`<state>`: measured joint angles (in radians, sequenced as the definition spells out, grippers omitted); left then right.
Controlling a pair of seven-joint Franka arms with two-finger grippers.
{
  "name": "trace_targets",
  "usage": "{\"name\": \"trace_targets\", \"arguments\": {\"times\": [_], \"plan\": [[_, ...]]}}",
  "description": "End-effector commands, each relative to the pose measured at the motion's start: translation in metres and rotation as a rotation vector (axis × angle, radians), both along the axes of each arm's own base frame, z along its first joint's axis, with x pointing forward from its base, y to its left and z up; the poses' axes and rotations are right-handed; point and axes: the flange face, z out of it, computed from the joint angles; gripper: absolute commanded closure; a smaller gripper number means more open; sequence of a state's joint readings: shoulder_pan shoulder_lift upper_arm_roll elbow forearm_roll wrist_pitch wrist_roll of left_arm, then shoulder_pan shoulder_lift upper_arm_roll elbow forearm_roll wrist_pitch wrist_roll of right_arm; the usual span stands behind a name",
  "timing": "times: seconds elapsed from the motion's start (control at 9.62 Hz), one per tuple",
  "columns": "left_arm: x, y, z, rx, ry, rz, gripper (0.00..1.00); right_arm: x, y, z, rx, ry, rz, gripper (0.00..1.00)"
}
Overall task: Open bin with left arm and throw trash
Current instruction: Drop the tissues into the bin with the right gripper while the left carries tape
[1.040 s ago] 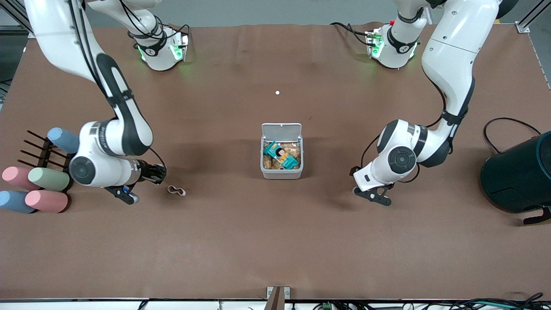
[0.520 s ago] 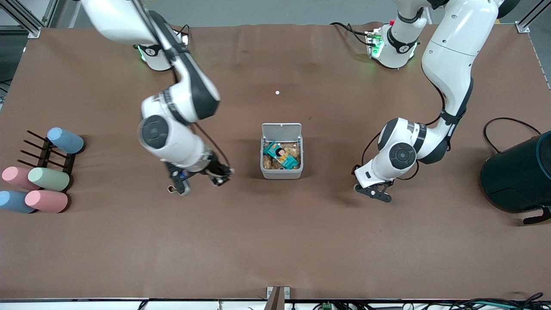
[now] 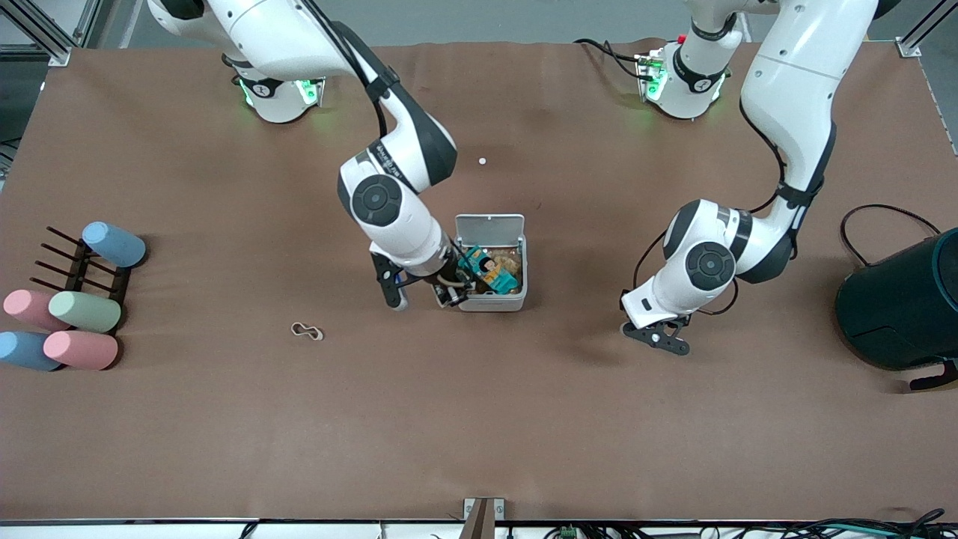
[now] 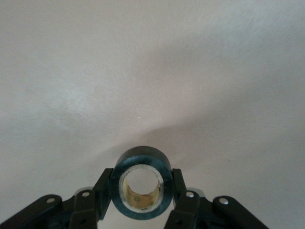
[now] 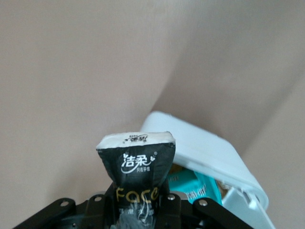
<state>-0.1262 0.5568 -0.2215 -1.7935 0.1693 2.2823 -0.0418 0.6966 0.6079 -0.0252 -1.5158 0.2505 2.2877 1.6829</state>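
The right gripper (image 3: 449, 288) clamps a black packet (image 5: 138, 164) at the open bin (image 3: 490, 303) rim, where an early release could spill it; the left gripper (image 3: 658, 337) grips a tape roll (image 4: 142, 182).

Front camera: sitting high across table (image 3: 479, 419), facing my two bases, taking in whole tabletop.

Left wrist camera: riding my left arm, looking close past left gripper (image 4: 141, 200) and tape roll (image 4: 141, 182) onto bare tabletop.

Right wrist camera: riding my right arm, looking close past right gripper (image 5: 138, 210) and black packet (image 5: 137, 164) at bin (image 5: 205, 152).

Shared: front and right wrist views both showing bin (image 3: 490, 263), lid open.
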Motion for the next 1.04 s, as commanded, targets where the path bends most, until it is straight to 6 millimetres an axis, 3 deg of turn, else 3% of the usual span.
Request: {"name": "trace_targets", "arguments": {"times": [0.0, 0.1, 0.31, 0.62, 0.73, 0.94], "plan": [[0.004, -0.025, 0.056, -0.02, 0.038, 0.056, 1.0, -0.021, 0.026, 0.003, 0.006, 0.009, 0.027, 0.91], [0.002, -0.039, 0.066, -0.036, 0.046, 0.068, 1.0, -0.023, 0.029, 0.002, 0.005, 0.01, 0.031, 0.87], [-0.002, -0.066, 0.078, -0.058, 0.033, 0.125, 1.0, -0.022, 0.025, -0.001, -0.015, 0.004, 0.051, 0.53], [-0.014, -0.113, 0.092, -0.095, 0.024, 0.187, 0.99, -0.023, 0.023, -0.013, -0.04, 0.014, 0.056, 0.24], [-0.016, -0.121, 0.097, -0.101, 0.019, 0.215, 0.98, -0.023, 0.024, -0.013, -0.038, 0.013, 0.058, 0.18], [-0.037, -0.172, 0.096, -0.108, 0.027, 0.276, 0.99, -0.015, 0.016, -0.002, -0.029, 0.003, 0.041, 0.13]]}}
